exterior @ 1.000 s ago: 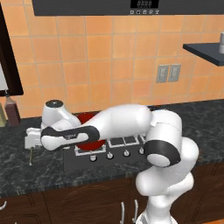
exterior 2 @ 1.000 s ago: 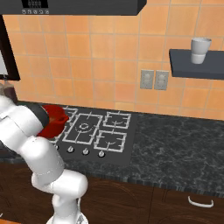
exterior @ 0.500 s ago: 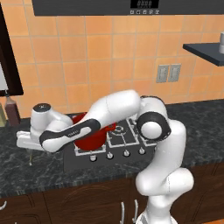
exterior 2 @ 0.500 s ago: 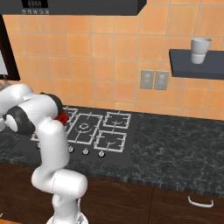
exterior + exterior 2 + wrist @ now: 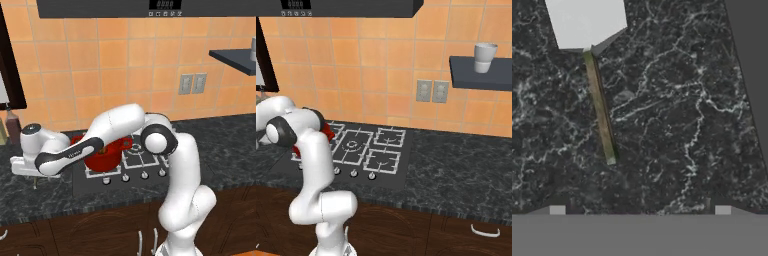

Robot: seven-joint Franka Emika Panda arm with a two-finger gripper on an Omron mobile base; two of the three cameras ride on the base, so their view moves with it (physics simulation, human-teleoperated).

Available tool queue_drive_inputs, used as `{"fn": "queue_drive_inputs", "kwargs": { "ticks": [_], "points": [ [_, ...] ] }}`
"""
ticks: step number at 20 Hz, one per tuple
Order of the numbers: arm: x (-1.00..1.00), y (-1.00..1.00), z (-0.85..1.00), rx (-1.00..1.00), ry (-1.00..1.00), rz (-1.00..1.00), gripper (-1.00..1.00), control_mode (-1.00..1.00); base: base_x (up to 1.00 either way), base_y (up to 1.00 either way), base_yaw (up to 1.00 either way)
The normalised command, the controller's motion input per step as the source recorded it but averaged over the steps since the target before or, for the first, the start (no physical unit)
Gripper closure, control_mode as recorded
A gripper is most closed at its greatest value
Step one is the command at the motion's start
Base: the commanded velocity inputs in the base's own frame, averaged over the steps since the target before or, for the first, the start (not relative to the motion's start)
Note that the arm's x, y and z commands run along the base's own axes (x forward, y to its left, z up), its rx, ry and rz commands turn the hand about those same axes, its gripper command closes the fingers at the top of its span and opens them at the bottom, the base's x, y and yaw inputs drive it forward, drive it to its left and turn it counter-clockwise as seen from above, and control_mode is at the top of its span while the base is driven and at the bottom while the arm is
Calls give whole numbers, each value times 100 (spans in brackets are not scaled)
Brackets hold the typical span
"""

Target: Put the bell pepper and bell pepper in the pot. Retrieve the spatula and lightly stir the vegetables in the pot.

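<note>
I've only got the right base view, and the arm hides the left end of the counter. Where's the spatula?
Observer: The hand view has it. The spatula lies flat on the counter, right under the hand camera.
Operator: Is the claw on it?
Observer: No. The claw is open with nothing between its tips, and the handle's near end stops short of them.
Operator: Where's the pot from there?
Observer: In the left base view, the pot sits on the stove, partly behind the forearm. The claw is over the counter to the pot's left.
</note>
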Motion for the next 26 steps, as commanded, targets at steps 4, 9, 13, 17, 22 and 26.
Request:
{"fn": "queue_drive_inputs", "kwargs": {
  "ticks": [4, 9, 13, 17, 22, 26],
  "points": [
    [27, 0, -50, 0, 2, 0, -100, -100, 0, 0, 0],
    [37, 0, -58, 0, 1, 0, -100, -100, 0, 0, 0],
    [40, 13, -40, 0, 0, 0, -100, -100, 0, 0, 0],
    [21, 18, -20, 0, 0, 0, -100, -100, 0, 0, 0],
    [2, 10, -36, 0, 0, 0, -100, -100, 0, 0, 0],
    [0, 3, -19, 0, 0, -2, 100, -100, 0, 0, 0]
  ]
}}
